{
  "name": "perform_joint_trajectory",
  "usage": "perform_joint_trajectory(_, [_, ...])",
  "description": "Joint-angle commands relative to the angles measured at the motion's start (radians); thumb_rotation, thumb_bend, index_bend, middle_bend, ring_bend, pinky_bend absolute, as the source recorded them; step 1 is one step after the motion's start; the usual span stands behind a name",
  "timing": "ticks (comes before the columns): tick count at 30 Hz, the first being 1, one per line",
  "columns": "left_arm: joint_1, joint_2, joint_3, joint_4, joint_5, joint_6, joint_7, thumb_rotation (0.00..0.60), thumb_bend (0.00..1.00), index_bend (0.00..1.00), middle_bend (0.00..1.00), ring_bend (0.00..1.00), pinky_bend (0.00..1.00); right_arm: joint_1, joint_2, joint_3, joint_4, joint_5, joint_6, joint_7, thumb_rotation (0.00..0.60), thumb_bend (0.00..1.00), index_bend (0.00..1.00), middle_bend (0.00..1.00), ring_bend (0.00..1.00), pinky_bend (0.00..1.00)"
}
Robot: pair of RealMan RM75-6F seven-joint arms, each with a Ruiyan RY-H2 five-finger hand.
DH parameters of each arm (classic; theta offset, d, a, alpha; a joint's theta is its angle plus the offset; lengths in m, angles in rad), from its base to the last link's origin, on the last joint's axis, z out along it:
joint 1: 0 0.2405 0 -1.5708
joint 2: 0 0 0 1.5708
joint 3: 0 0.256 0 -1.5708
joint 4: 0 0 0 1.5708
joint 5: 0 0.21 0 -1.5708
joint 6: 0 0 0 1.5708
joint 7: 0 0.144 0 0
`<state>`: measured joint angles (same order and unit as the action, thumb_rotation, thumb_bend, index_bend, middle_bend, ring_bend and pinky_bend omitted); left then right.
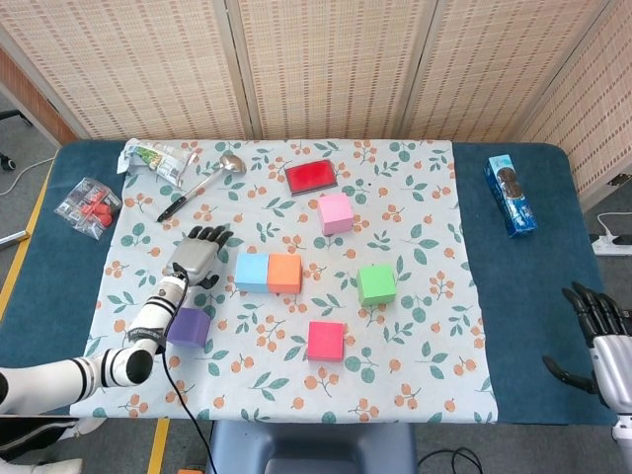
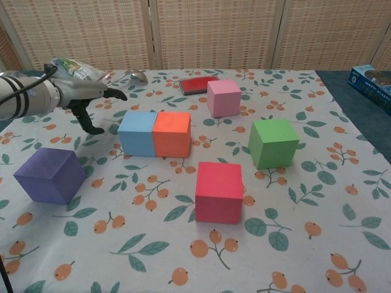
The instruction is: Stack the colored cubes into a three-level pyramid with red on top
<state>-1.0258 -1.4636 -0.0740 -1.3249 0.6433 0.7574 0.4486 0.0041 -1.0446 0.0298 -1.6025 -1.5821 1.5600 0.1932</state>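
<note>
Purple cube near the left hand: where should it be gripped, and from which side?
Judging by its pose, come from above and pinch two opposite vertical faces of the purple cube. It stands alone, every side clear, with the open left hand just behind it.

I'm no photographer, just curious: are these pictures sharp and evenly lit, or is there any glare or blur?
Head view: sharp, even light, faint shadows beside the green cube. Chest view: near cubes like the red cube loom large, soft shadows, left hand slightly blurred; no strong glare.
</note>
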Motion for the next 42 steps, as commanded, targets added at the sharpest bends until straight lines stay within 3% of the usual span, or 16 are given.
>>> perform_joint_trajectory(1, [-0.009, -0.058, -0.016, 0.070, 0.033, -0.042, -0.032, 0.600, 0.37, 0.00, 0.00, 0.00, 0.01, 0.000, 0.003, 0.001, -0.006, 0.003, 0.000, -0.006, 0.600, 0.08, 0.00, 0.00, 0.00, 0.00])
perform_joint_trajectory(19, [-0.022, -0.086, -0.048, 0.106, 0.085, -0.082, -0.071, 0.600, 0.37, 0.00, 0.00, 0.00, 0.01, -0.004, 0.005, 0.006, 0.005, 0.022, -0.002, 0.007, 0.600, 0.08, 0.00, 0.00, 0.00, 0.00])
perform_joint_trajectory(24, [-0.002, -0.051, -0.049, 0.073, 0.077, -0.058, -0.079, 0.600, 0.37, 0.00, 0.00, 0.00, 0.01, 0.015, 0.011, 0.004, 0.004, 0.006, -0.025, 0.009, 0.600, 0.08, 0.00, 0.00, 0.00, 0.00])
perform_joint_trajectory(27, [0.035, 0.005, -0.049, 0.003, 0.100, -0.006, -0.098, 0.600, 0.37, 0.00, 0.00, 0.00, 0.01, 0.050, 0.027, 0.004, -0.006, -0.021, -0.064, 0.019, 0.600, 0.08, 0.00, 0.00, 0.00, 0.00])
perform_joint_trajectory(32, [0.149, 0.132, -0.035, -0.195, 0.235, 0.156, -0.168, 0.600, 0.37, 0.00, 0.00, 0.00, 0.01, 0.161, 0.059, 0.013, -0.025, -0.067, -0.197, 0.078, 0.600, 0.08, 0.00, 0.00, 0.00, 0.00])
perform_joint_trajectory(36, [0.238, 0.219, 0.004, -0.318, 0.367, 0.255, -0.217, 0.600, 0.37, 0.00, 0.00, 0.00, 0.01, 0.275, 0.050, 0.031, -0.009, -0.087, -0.330, 0.130, 0.600, 0.08, 0.00, 0.00, 0.00, 0.04])
perform_joint_trajectory(42, [0.325, 0.328, 0.065, -0.438, 0.511, 0.312, -0.265, 0.600, 0.37, 0.01, 0.00, 0.00, 0.01, 0.460, -0.020, 0.064, 0.055, -0.079, -0.546, 0.212, 0.600, 0.08, 0.00, 0.05, 0.00, 0.09])
